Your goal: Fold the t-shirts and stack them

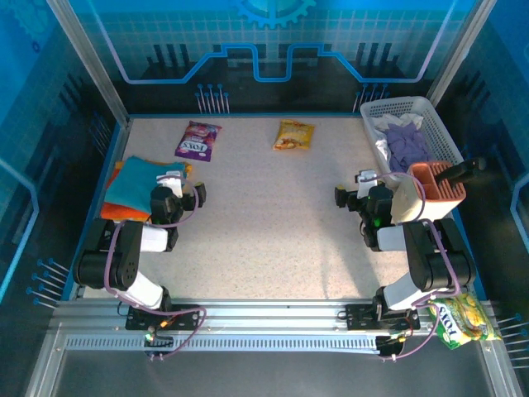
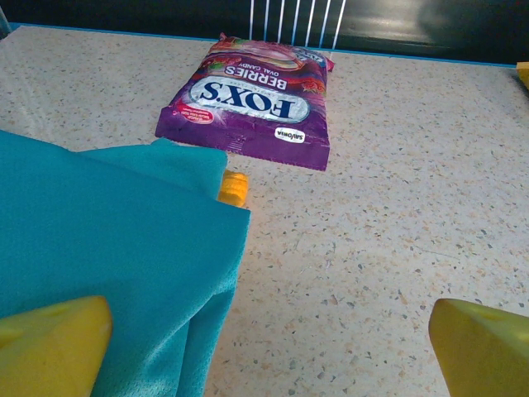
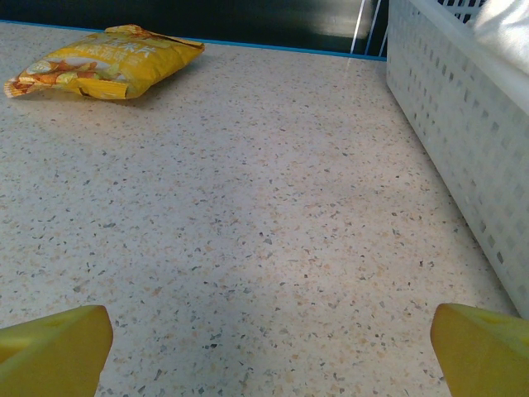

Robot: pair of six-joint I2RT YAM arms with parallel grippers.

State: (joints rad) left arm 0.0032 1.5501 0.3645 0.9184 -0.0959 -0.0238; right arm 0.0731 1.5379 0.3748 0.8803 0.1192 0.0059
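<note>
Hovering low over the left side of the table (image 1: 264, 240), the left gripper (image 1: 186, 184) has its jaws spread wide with nothing between them. In the left wrist view its yellow fingertips (image 2: 51, 347) sit at the bottom corners, the left one over the teal shirt (image 2: 107, 265) and the right one over bare tabletop. Whether the left tip touches the cloth I cannot tell.

The teal shirt (image 1: 136, 180) lies folded at the left edge of the table, on top of the orange shirt (image 1: 116, 212), which sticks out at its near side. A small piece of orange (image 2: 234, 188) also peeps out under the teal shirt's far corner in the left wrist view. Just beyond that corner lies the purple packet (image 2: 252, 103), flat on the table and apart from the cloth.

The right gripper (image 1: 351, 192) is on the right side, also wide open and empty. Its yellow fingertips (image 3: 51, 351) frame bare tabletop. The yellow packet (image 3: 103, 62) lies far off to its left, near the table's far edge. The basket (image 3: 463, 141) stands close on its right, at the far right corner of the table (image 1: 368, 107). Inside it lie a crumpled white cloth (image 1: 385, 124) and a lilac cloth (image 1: 407, 142), heaped together and unfolded.

A green-and-yellow packet (image 1: 463, 321) lies at the near right, beside the right arm's base.
</note>
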